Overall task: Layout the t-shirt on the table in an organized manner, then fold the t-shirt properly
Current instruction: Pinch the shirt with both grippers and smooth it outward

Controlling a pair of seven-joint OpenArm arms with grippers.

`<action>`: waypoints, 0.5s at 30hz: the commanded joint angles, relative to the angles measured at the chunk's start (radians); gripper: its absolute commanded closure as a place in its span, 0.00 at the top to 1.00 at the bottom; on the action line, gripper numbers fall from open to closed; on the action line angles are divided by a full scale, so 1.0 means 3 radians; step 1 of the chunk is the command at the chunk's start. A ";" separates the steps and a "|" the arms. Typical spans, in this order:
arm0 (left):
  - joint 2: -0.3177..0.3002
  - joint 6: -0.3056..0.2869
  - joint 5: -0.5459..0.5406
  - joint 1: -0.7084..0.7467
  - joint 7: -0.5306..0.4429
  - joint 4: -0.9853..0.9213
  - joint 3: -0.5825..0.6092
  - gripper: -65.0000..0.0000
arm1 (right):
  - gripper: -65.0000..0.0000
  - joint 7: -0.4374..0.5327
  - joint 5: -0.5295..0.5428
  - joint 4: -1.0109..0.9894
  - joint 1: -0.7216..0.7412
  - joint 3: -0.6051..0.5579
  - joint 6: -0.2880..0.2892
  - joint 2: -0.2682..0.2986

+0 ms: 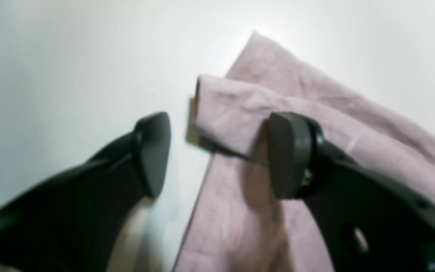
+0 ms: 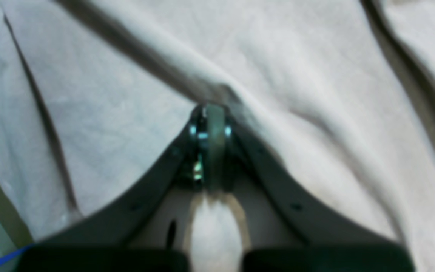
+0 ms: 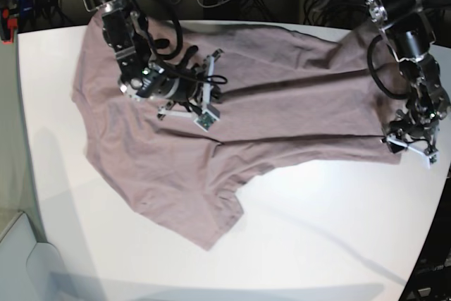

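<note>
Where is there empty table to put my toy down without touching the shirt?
The wide white table in front of the t-shirt, below its hem and sleeve, is bare. A narrow strip runs along the shirt's left edge too. The back is crowded: the shirt and both arms fill it.

The plain dusty-pink short-sleeved cloth t-shirt (image 3: 211, 132) carries no pattern in the base view, only darker mauve lines where creases cast shadow. In the left wrist view the same cloth (image 1: 315, 124) reads as pale rose with a brownish shadow, while in the right wrist view it (image 2: 315, 94) looks washed out to a greyish cream. The smooth glossy white table (image 3: 317, 230) is a uniform white with soft grey shadows. The left gripper (image 1: 217, 151) has matte black jaws. The right gripper (image 2: 210, 124) is dark charcoal with small bright teal glints.
</note>
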 commanded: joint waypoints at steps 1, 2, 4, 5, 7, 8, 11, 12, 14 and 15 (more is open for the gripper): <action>-0.0058 -0.0004 -0.0022 -0.0081 -0.0096 0.0013 -0.0004 0.60 | 0.00 -0.0038 -0.0028 0.0042 -0.0002 0.0011 -0.0008 0.0011; -0.0058 -0.0004 -0.0022 -0.0081 -0.0132 -0.0023 -0.0004 0.59 | 0.00 -0.0043 -0.0028 0.0047 -0.0002 0.0011 -0.0008 0.0011; -0.0063 -0.0014 -0.0022 -0.0081 -0.0214 -0.0069 -0.0004 0.49 | 0.00 -0.0043 -0.0028 0.0042 -0.0007 0.0011 -0.0008 0.0011; -0.0063 -0.0019 -0.0022 -0.0081 -0.0239 -0.0074 -0.0004 0.43 | 0.00 -0.0043 -0.0028 0.0037 -0.0007 0.0011 -0.0008 0.0011; -0.0063 -0.0019 -0.0022 -0.0081 -0.0254 -0.0074 -0.0004 0.29 | 0.00 -0.0043 -0.0028 0.0037 -0.0007 0.0011 -0.0008 0.0011; -0.0063 -0.0024 -0.0022 -0.0081 -0.0254 -0.0059 -0.0004 0.22 | 0.00 -0.0048 -0.0028 0.0037 -0.0007 0.0011 -0.0008 0.0011; -0.0063 -0.0024 -0.0038 -0.0081 -0.0254 -0.0033 -0.0004 0.08 | 0.00 -0.0043 -0.0028 0.0047 -0.0032 0.0011 -0.0008 0.0032; -0.0063 -0.0024 -0.0043 -0.0086 -0.0254 -0.0028 -0.0004 0.05 | 0.00 -0.0043 -0.0028 0.0047 -0.0032 0.0011 -0.0008 0.0037; -0.0068 -0.0014 -0.0038 -0.0107 -0.0229 0.0059 -0.0004 0.00 | 0.00 -0.0043 -0.0028 0.0047 -0.0058 0.0011 -0.0008 0.0047; -0.0068 -0.0014 -0.0038 -0.0107 -0.0224 0.0120 -0.0004 0.00 | 0.00 -0.0033 -0.0028 0.0047 -0.0068 0.0011 -0.0008 0.0047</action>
